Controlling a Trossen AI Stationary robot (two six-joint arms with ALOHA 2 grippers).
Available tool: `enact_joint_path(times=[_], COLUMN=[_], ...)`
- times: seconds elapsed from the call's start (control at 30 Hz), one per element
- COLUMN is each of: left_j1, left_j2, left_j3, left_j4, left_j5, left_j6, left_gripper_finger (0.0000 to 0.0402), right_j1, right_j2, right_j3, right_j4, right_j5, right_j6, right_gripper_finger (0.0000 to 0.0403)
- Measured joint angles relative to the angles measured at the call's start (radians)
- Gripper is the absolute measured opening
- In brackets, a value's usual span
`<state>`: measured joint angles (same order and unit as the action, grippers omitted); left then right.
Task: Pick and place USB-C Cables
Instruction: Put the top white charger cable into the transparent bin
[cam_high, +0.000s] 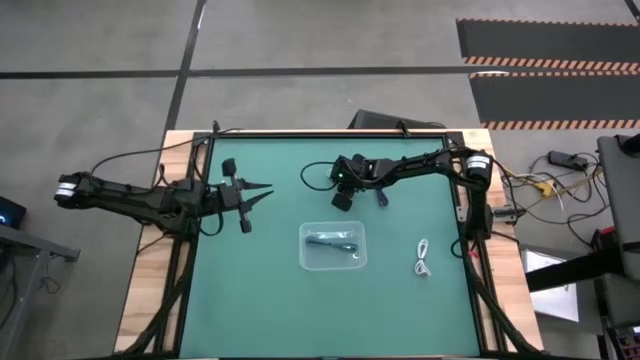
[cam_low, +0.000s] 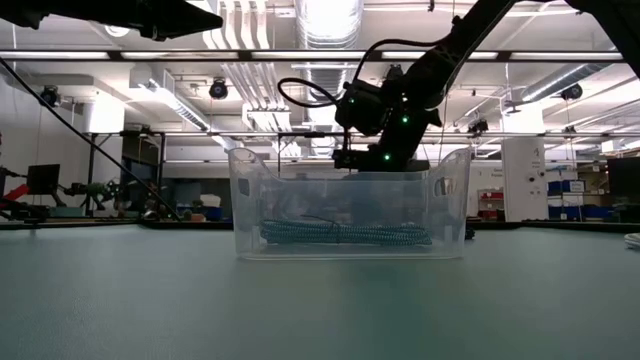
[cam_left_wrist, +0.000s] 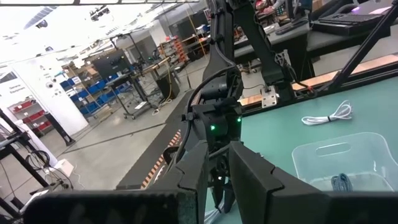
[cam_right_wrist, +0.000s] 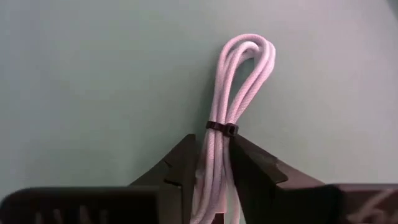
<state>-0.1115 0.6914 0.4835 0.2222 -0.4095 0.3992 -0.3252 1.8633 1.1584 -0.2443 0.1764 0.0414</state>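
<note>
- Gripping a white cable bundle (cam_right_wrist: 233, 118) between its jaws, the right gripper (cam_right_wrist: 214, 171) is seen.
- A dark cable (cam_high: 333, 242) is held in the clear tray (cam_high: 307, 262).
- The left gripper (cam_high: 262, 190) is kept far off, jaws parted.

A green table top (cam_high: 270, 300) with pale wooden edges carries the things. Near its middle stands a clear plastic tray (cam_high: 333, 262) with a dark bundled cable (cam_high: 333, 243) lying inside it. To the right of the tray, well apart from it, a white cable (cam_high: 422, 257) lies directly on the green surface.
</note>
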Motion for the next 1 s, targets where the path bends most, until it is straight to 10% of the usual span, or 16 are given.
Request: enact_joint_path(times=[1.0], left_j1=[0.0], left_j2=[0.0], left_j3=[0.0], left_j4=[0.001], left_j5=[0.0], left_j6=[0.0], left_gripper_finger=[0.0049], right_j1=[0.0], right_j2=[-0.004], right_j3=[0.083], right_j4=[-0.081], right_j5=[0.008], right_j6=[-0.034], right_gripper_finger=[0.0051])
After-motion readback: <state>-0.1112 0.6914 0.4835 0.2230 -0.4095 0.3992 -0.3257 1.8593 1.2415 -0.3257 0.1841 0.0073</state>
